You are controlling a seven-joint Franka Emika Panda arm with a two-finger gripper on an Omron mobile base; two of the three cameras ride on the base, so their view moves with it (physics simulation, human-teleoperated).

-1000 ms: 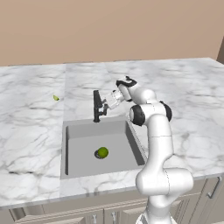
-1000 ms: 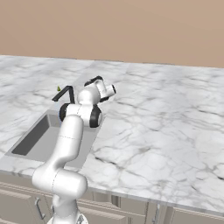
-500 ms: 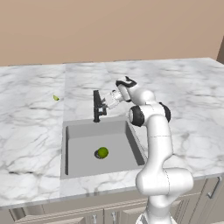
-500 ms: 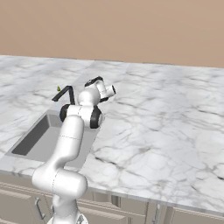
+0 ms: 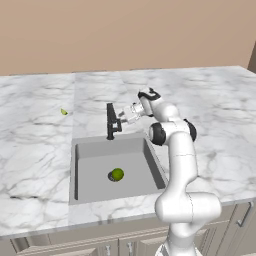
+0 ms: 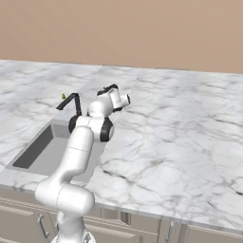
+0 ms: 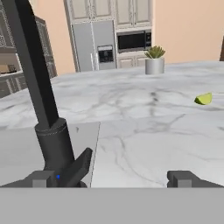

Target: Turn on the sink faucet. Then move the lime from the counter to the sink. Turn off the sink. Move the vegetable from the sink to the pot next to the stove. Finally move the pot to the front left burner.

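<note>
One small round glossy green lime (image 5: 117, 174) lies on the floor of the grey rectangular recessed sink (image 5: 90, 155) in the left base view, right at the round dark drain, while the white arm's two-finger gripper (image 5: 121, 116) reaches level toward the slim matte-black faucet (image 5: 111, 121) at the basin's back edge, its tips just beside the post. A tiny yellow-green speck (image 5: 64, 112) rests on the white grey-veined marble counter (image 5: 35, 145) well to the left. From the right base view, the faucet's angular spout (image 6: 71, 101) shows beyond the arm's wrist, with the speck (image 6: 63, 96) near it and the sink's wall (image 6: 35, 148) below. Through the hand view, the black faucet post (image 7: 41, 100) rises close at left, its small side lever (image 7: 78, 166) jutting near the left fingertip (image 7: 41, 178); the jaws stand wide apart, holding nothing, and the speck (image 7: 203, 99) sits on the marble (image 7: 144, 122) at right.
</note>
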